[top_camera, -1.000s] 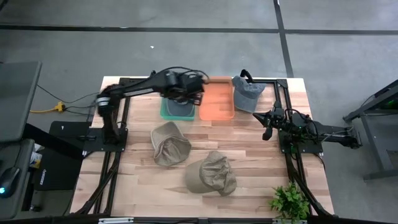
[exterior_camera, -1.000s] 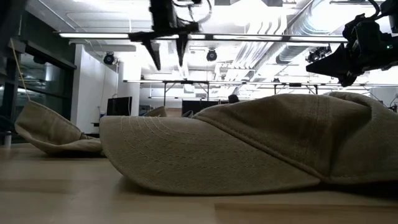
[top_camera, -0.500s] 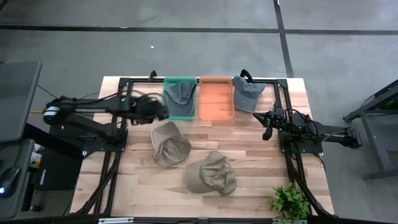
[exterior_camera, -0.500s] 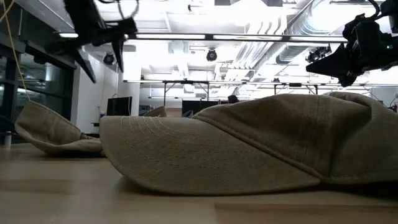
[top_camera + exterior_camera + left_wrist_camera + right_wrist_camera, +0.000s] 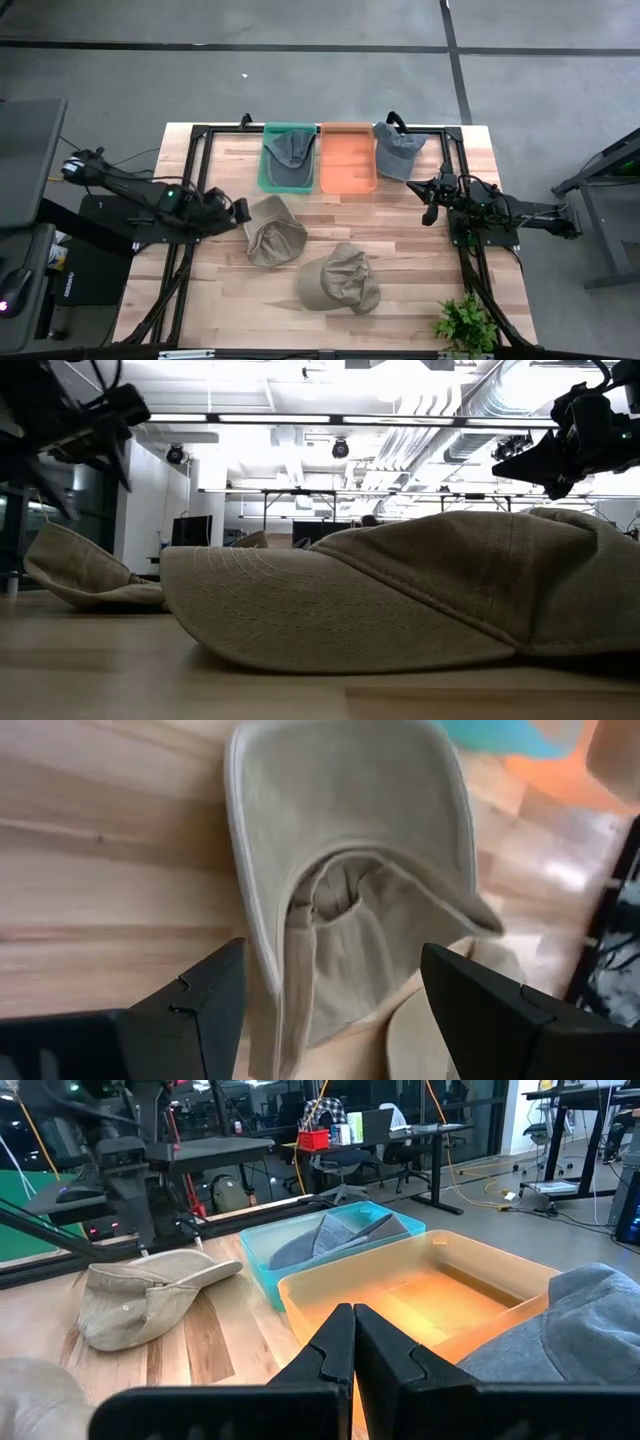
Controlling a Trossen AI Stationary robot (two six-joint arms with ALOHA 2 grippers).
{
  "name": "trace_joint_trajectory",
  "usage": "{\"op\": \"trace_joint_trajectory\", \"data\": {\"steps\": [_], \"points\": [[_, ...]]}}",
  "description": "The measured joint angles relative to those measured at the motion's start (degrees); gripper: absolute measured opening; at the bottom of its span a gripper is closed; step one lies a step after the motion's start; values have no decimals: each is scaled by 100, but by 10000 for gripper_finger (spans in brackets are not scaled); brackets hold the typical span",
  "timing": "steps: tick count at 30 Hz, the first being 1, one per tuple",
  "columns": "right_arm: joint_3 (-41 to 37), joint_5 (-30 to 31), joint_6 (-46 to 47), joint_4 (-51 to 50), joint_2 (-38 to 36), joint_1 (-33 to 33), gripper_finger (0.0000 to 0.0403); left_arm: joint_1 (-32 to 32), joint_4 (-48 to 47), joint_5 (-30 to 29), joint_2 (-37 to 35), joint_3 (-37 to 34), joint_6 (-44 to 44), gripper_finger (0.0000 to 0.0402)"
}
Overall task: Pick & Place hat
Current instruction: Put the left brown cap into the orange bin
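A tan hat [image 5: 272, 232] lies upside down on the table, its hollow [image 5: 345, 905] facing up. My left gripper [image 5: 241, 212] is open, just off the hat's left edge. In the left wrist view [image 5: 330, 1010] its fingers stand apart, clear of the cloth. A second tan hat [image 5: 340, 278] rests crown up nearer the table's near edge. It fills the low view [image 5: 400, 595]. A grey hat [image 5: 288, 152] lies inside the green bin [image 5: 266, 170]. Another grey hat [image 5: 398, 150] sits to the right of the orange bin [image 5: 348, 180]. My right gripper [image 5: 430, 208] is shut and waits above the table's right side.
The green and orange bins stand side by side at the far edge. A small potted plant [image 5: 465, 325] sits at the near right corner. Black frame rails [image 5: 190, 250] run along both sides of the table. Bare wood shows near the left edge.
My left gripper has swung from above the green bin toward the table's left and near side. It has come down beside the upside-down tan hat and has stayed open. The grey hat in the green bin now shows uncovered.
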Motion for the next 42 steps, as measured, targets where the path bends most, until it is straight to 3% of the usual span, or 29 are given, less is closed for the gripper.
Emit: {"op": "trace_joint_trajectory", "data": {"steps": [12,23,33,42], "points": [[0,-2,-1,8,0,1,0,-969,189,-132,766,-35,-576,257],[0,-2,0,13,19,0,0,-948,1838,319,1961,-30,-7,257],[0,-1,-1,15,33,1,0,-714,1788,393,2781,-6,-40,257],[0,-2,0,10,35,1,0,-200,1828,288,3061,-6,396,257]]}}
